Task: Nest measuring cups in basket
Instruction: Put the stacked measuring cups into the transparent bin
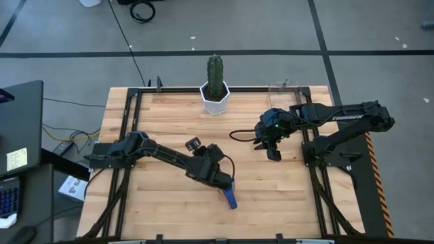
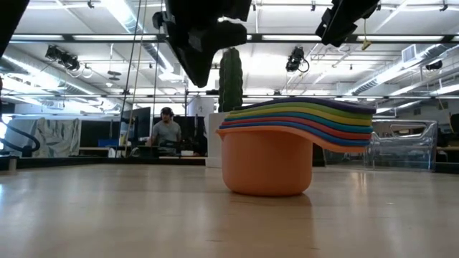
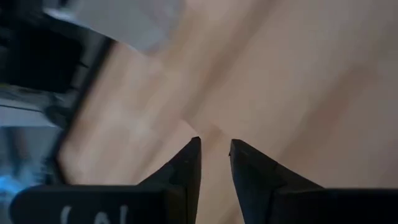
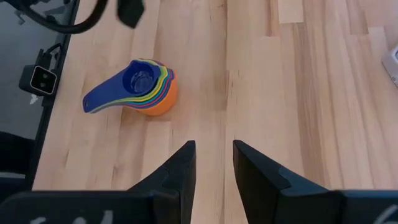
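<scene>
While the high view looks straight down, the measuring cups [image 1: 230,197] are a nested stack on the bare wooden tabletop [image 1: 169,115], hidden under the left claw, with only the blue handle sticking out. The left claw [image 1: 225,181] hangs right above the stack, not gripping it. The right claw [image 1: 273,153] hovers well away from the stack, toward the basket [image 1: 281,88], which sits clear and hard to see at the tabletop's far edge, beside the white pot with the cactus [image 1: 215,85].

At tabletop level, the measuring cups [image 2: 276,154] stand upright with the orange one at the bottom and the others layered inside it, their handles fanning to one side. The basket [image 2: 405,143] stands behind them, apart.

From the left wrist, the left claw [image 3: 215,155] has a narrow gap between its fingers, holding nothing, over bare wood.

From the right wrist, the right claw [image 4: 214,158] is likewise slightly parted and empty, with the measuring cups [image 4: 140,87] well ahead of it.
</scene>
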